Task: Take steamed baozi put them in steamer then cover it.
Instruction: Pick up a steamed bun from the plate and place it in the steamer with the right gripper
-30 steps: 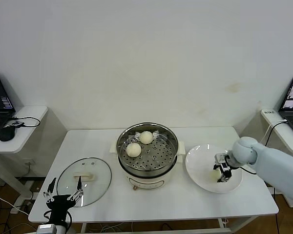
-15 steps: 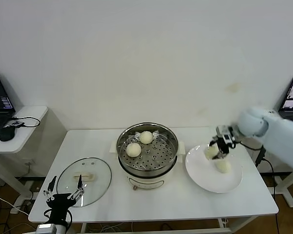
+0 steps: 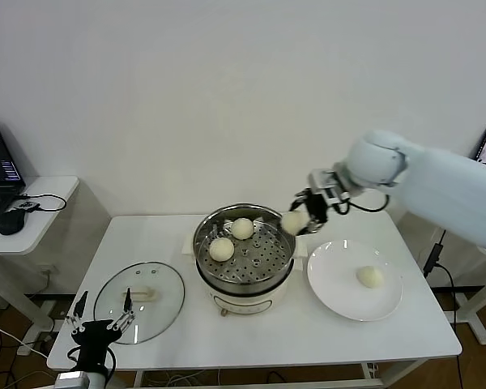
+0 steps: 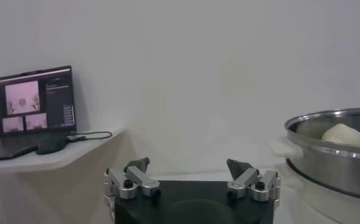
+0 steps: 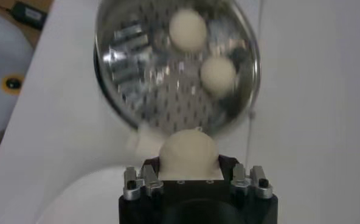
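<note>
A cream-white steamed baozi (image 3: pixel 292 220) hangs in the air at the right rim of the steamer (image 3: pixel 245 251), pinched between the fingers of the right gripper (image 3: pixel 300 217), whose arm reaches in from the robot's right above the table (image 3: pixel 251 336). Seen from the right wrist, the held bun (image 5: pixel 188 152) sits snug between the gripper's fingers, with the perforated tray below and beyond it. Two more buns already rest on that tray, one toward the back (image 3: pixel 242 228) and one nearer the left side (image 3: pixel 222 249), lying close together. A fourth bun (image 3: pixel 370 277) remains alone on the white plate (image 3: pixel 334 284), which sits just right of the steamer. The cover (image 3: pixel 139 301), a clear glass lid with a cream bar handle, lies flat on the table to the left of the steamer. The left gripper (image 3: pixel 102 327) waits low at the table's front left corner near the lid, its fingers spread wide and holding nothing. Side desks with laptops (image 3: pixel 2 165) flank the scene.
</note>
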`<state>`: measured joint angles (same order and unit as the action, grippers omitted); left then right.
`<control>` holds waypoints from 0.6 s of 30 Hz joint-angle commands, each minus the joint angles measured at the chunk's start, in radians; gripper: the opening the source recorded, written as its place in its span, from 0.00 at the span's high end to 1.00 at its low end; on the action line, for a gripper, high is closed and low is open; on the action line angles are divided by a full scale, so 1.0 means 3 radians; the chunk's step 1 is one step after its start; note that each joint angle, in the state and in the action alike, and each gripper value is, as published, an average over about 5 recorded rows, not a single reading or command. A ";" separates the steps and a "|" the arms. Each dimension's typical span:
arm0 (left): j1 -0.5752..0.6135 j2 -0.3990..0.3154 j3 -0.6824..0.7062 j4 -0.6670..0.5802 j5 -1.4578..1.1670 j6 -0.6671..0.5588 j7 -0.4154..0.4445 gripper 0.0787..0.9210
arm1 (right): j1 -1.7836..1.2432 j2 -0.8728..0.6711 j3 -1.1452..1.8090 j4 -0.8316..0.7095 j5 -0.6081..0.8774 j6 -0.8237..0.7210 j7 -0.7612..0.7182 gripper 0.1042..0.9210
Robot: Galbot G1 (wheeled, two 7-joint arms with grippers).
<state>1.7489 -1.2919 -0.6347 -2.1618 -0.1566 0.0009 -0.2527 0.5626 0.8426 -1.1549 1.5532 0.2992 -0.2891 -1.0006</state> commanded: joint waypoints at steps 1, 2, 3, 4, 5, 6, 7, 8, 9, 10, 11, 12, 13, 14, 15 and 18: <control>0.0028 -0.0016 -0.0076 -0.0011 -0.0010 -0.0014 -0.0007 0.12 | 0.0013 0.0782 -0.0333 -0.0224 -0.0163 0.0602 0.0094 0.37; 0.0032 -0.0019 -0.0085 -0.0013 -0.0013 -0.0018 -0.0009 0.12 | -0.0023 0.0832 -0.0355 -0.0302 -0.0256 0.0709 0.0079 0.37; 0.0035 -0.0022 -0.0096 -0.0015 -0.0017 -0.0021 -0.0011 0.12 | -0.0058 0.0881 -0.0377 -0.0380 -0.0352 0.0824 0.0064 0.37; 0.0036 -0.0024 -0.0103 -0.0016 -0.0019 -0.0023 -0.0012 0.12 | -0.0083 0.0914 -0.0391 -0.0431 -0.0412 0.0907 0.0053 0.37; 0.0037 -0.0025 -0.0111 -0.0016 -0.0023 -0.0025 -0.0013 0.12 | -0.0110 0.0948 -0.0404 -0.0482 -0.0468 0.0991 0.0047 0.37; 0.0036 -0.0026 -0.0118 -0.0013 -0.0027 -0.0027 -0.0014 0.12 | -0.0137 0.0984 -0.0415 -0.0538 -0.0536 0.1080 0.0043 0.37; 0.0034 -0.0026 -0.0123 -0.0010 -0.0031 -0.0028 -0.0015 0.12 | -0.0160 0.1015 -0.0421 -0.0581 -0.0598 0.1161 0.0040 0.37; 0.0029 -0.0026 -0.0126 -0.0003 -0.0036 -0.0029 -0.0017 0.12 | -0.0185 0.1048 -0.0426 -0.0621 -0.0652 0.1234 0.0041 0.37; 0.0024 -0.0026 -0.0129 0.0006 -0.0041 -0.0029 -0.0018 0.12 | -0.0210 0.1080 -0.0429 -0.0664 -0.0710 0.1312 0.0042 0.37; 0.0018 -0.0025 -0.0130 0.0015 -0.0046 -0.0029 -0.0020 0.12 | -0.0229 0.1105 -0.0431 -0.0694 -0.0750 0.1367 0.0042 0.37; 0.0014 -0.0025 -0.0130 0.0024 -0.0050 -0.0029 -0.0021 0.12 | -0.0245 0.1128 -0.0433 -0.0719 -0.0788 0.1416 0.0042 0.37; 0.0010 -0.0024 -0.0130 0.0032 -0.0053 -0.0029 -0.0022 0.12 | -0.0259 0.1149 -0.0435 -0.0743 -0.0823 0.1461 0.0043 0.37; 0.0008 -0.0023 -0.0130 0.0038 -0.0055 -0.0029 -0.0022 0.12 | -0.0269 0.1164 -0.0436 -0.0763 -0.0856 0.1498 0.0042 0.37; 0.0006 -0.0023 -0.0130 0.0042 -0.0059 -0.0029 -0.0023 0.12 | -0.0278 0.1179 -0.0438 -0.0782 -0.0890 0.1534 0.0041 0.37; 0.0004 -0.0023 -0.0131 0.0046 -0.0062 -0.0030 -0.0023 0.12 | -0.0287 0.1192 -0.0439 -0.0801 -0.0927 0.1574 0.0038 0.37; -0.0005 -0.0023 -0.0129 0.0064 -0.0068 -0.0030 -0.0024 0.12 | -0.0290 0.1206 -0.0449 -0.0818 -0.0951 0.1645 0.0004 0.37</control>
<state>1.7497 -1.2995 -0.6697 -2.1506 -0.1754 -0.0081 -0.2597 0.4972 1.1261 -1.2655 1.3754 0.1065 0.0566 -0.9959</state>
